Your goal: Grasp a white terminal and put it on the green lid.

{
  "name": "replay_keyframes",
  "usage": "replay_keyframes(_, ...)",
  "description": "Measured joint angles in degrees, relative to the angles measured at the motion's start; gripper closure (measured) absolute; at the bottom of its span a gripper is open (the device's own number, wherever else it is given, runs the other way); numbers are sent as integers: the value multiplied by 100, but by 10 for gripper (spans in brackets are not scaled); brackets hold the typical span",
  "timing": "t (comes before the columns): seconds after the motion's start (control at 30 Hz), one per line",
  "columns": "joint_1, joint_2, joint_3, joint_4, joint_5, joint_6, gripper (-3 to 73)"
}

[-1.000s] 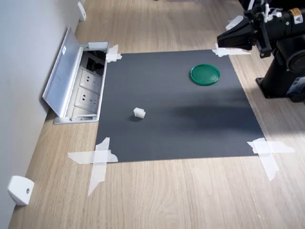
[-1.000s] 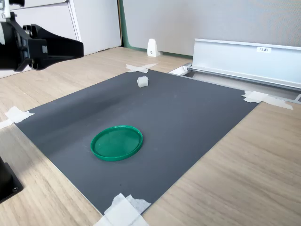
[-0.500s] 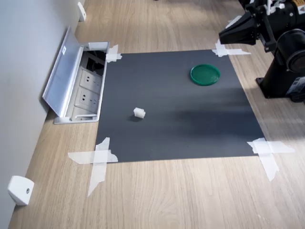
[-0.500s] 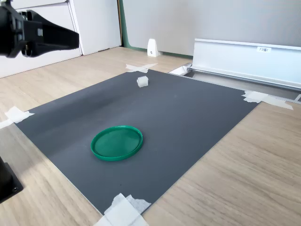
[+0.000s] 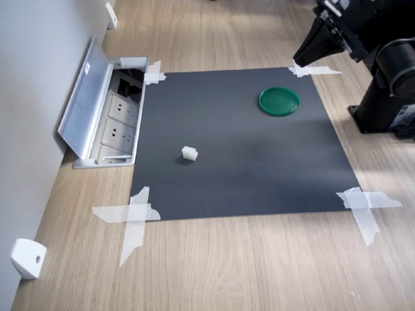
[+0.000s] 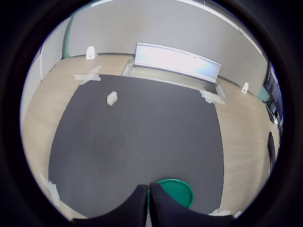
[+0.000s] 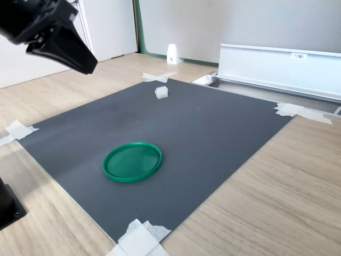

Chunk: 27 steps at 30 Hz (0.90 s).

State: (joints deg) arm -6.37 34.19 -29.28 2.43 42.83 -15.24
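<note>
One wooden worktop [image 5: 259, 265] is carrying a dark grey mat [image 5: 240, 146] taped down at its corners, with an open socket box [image 5: 107, 113] lying along the first exterior view's left. The black hand [image 5: 305, 53] is hanging above the mat's far right corner in the first exterior view, its jaws pressed nearly together and gripping nothing. The green lid [image 5: 279, 101] is lying flat near that corner. The white terminal [image 5: 189, 153] is sitting on the mat, well apart from the lid.
</note>
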Motion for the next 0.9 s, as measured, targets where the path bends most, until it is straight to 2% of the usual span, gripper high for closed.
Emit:
replay_keyframes(0.17, 0, 254, -151, 23, 67, -65, 704)
replay_keyframes(0.3, 0, 997, -382, 42, 370, -152, 701)
replay_keyframes(0.47, 0, 2054, -983, 285, 522, -564, 640)
replay_keyframes(0.57, 0, 2666, -1489, 530, 813, -800, 555)
replay_keyframes(0.73, 0, 3610, -2446, 906, 1294, -1064, 329)
replay_keyframes(0.8, 0, 3916, -2798, 963, 1372, -1122, 245)
replay_keyframes(0.9, 0, 4310, -3239, 969, 1413, -1145, 159)
